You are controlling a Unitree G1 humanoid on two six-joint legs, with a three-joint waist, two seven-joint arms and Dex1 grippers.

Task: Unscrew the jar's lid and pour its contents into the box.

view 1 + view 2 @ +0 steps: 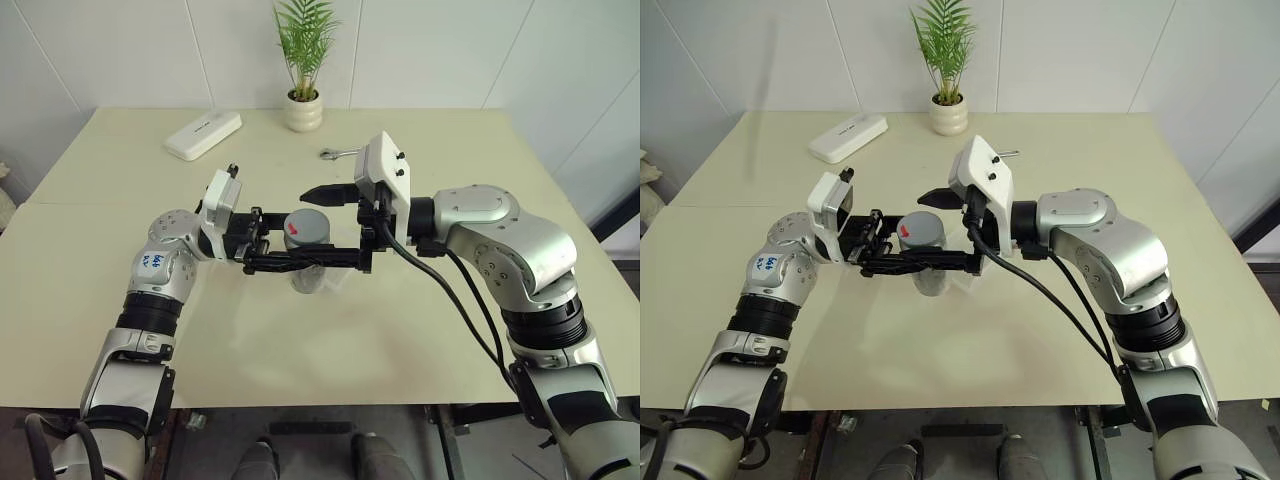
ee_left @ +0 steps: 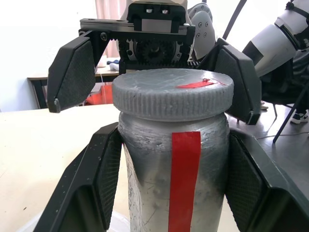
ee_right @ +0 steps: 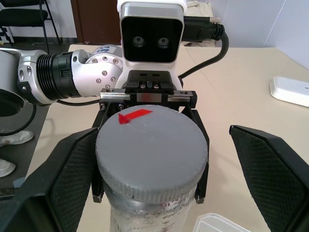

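The left pincer (image 2: 169, 188) is clenched on the jar (image 2: 174, 179), its two black fingers (image 2: 91, 183) pressed flat against opposite sides of the clear body just under the cap, the red label stripe facing out between them. It holds the jar upright above the tabletop (image 1: 420, 320), gripping from the side with the pincer roughly level.

The right pincer (image 3: 154, 174) is spread wide and grasps nothing — its fingers (image 3: 270, 179) stand on either side of the lid (image 3: 152, 152), only one with a clear gap between pad and ribbed rim. It comes in from the side opposite the left pincer, so the two face each other across the jar, the right one's fingers at lid height and the left one's just below.

The lid sits squarely on the jar, grey, with its red mark on top towards the left pincer's base. The jar's contents cannot be made out through the frosted-looking wall.

Directly beneath the held jar, under both pincers, the box (image 3: 219, 224) rests on the tabletop; a rounded clear corner of it shows below the right pincer.

Beyond the pincers, well apart from them, lie a white oblong case (image 1: 203, 135), a potted plant (image 1: 304, 70) and a wrench (image 1: 340, 153).
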